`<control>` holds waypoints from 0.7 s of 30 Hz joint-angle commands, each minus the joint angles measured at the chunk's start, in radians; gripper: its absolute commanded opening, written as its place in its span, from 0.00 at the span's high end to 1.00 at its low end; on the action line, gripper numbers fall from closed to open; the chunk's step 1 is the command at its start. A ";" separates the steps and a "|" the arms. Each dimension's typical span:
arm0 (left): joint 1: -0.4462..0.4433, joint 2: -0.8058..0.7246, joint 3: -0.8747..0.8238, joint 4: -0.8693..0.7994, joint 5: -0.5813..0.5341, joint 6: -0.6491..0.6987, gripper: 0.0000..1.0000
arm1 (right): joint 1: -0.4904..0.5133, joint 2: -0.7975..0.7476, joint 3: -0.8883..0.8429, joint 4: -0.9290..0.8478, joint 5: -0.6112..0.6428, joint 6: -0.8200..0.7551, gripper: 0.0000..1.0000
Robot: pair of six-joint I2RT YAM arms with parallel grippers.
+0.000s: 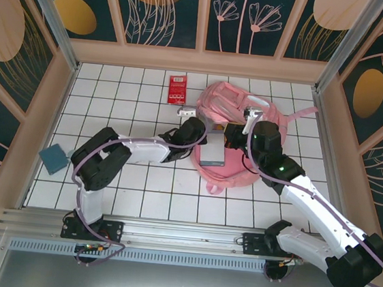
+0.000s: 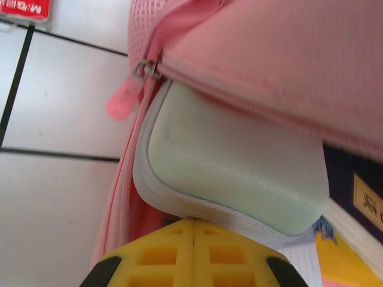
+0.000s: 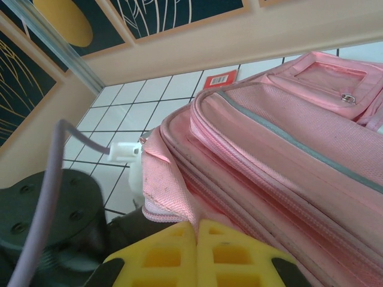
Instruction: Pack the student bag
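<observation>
Left gripper (image 2: 192, 224) clenched against pale case (image 2: 233, 173), right gripper (image 3: 196, 224) pinching student bag (image 3: 287, 137) flap; we fear flap slipping, case jamming.

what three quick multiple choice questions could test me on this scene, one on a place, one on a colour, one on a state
1. Where is the red packet?
A) on the tiles left of the backpack
B) inside the backpack
C) on top of the backpack

2. What colour is the case at the backpack's opening?
A) black
B) pale green
C) orange

3. How do the fingers of the left end effector stand?
A) spread wide
B) shut together
C) clamped round the red packet

Answers:
1 A: the top view shows it flat on the white tiles beside the backpack.
2 B: the left wrist view shows its pale green face with a grey zip edge.
3 B: the yellow fingers meet with no gap, just below the case.
</observation>
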 commanded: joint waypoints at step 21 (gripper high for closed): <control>0.009 -0.123 -0.067 0.007 0.027 0.023 0.56 | 0.004 -0.041 0.016 0.060 0.011 -0.003 1.00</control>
